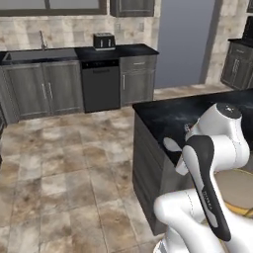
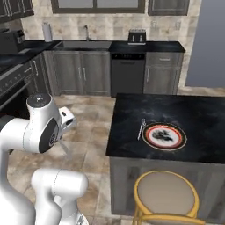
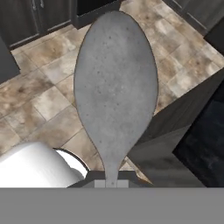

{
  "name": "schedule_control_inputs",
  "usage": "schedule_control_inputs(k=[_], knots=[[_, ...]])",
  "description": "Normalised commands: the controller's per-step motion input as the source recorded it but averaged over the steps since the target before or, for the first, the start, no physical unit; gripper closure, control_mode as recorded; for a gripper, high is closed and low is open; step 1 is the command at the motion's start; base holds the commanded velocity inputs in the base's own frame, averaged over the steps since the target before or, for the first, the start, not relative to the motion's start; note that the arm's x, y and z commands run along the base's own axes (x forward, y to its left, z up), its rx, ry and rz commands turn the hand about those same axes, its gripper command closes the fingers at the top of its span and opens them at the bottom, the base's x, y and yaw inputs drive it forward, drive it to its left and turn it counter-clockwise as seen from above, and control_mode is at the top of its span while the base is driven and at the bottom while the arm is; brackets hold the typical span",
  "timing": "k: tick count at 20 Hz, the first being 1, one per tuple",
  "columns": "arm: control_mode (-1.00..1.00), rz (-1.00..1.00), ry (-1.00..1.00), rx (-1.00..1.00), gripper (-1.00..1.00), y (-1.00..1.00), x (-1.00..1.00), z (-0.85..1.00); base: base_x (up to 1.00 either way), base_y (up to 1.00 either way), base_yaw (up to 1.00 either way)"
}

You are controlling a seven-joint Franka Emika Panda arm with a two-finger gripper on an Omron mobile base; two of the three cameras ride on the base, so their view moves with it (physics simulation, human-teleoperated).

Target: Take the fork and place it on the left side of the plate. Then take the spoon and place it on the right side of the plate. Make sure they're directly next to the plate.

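Observation:
My gripper [image 3: 111,181] is shut on the spoon [image 3: 116,87], whose grey oval bowl points out over the tiled floor beside the island. The spoon's bowl [image 1: 172,144] also shows off the island's left corner in the left base view. The plate [image 2: 164,135], red-orange rimmed with a dark centre, lies near the front edge of the black island top [image 2: 197,110]. The fork [image 2: 141,128] lies right against the plate's left side, tines pointing away from me. My hand [image 2: 66,119] hangs over the floor, well left of the island and the plate.
A stool [image 2: 166,193] with a tan seat and yellow rim stands at the island's front. The island's dark corner [image 3: 175,131] is close on the spoon's right. Cabinets, a dishwasher and a toaster [image 2: 137,36] line the far wall. Open tiled floor [image 1: 64,163] lies left of the island.

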Motion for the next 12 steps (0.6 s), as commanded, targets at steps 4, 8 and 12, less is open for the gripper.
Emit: schedule_control_inputs(k=[4, 8, 12], knots=[[1.0, 0.0, 0.0, 0.0, 1.0, 0.0, 0.0, 0.0, 0.01, -0.44, 0.38], [1.0, 0.0, 0.0, 0.0, 1.0, 0.0, 0.0, 0.0, 0.0, -0.46, 0.34], [1.0, 0.0, 0.0, 0.0, 1.0, 0.0, 0.0, 0.0, 0.0, -0.43, 0.31]])
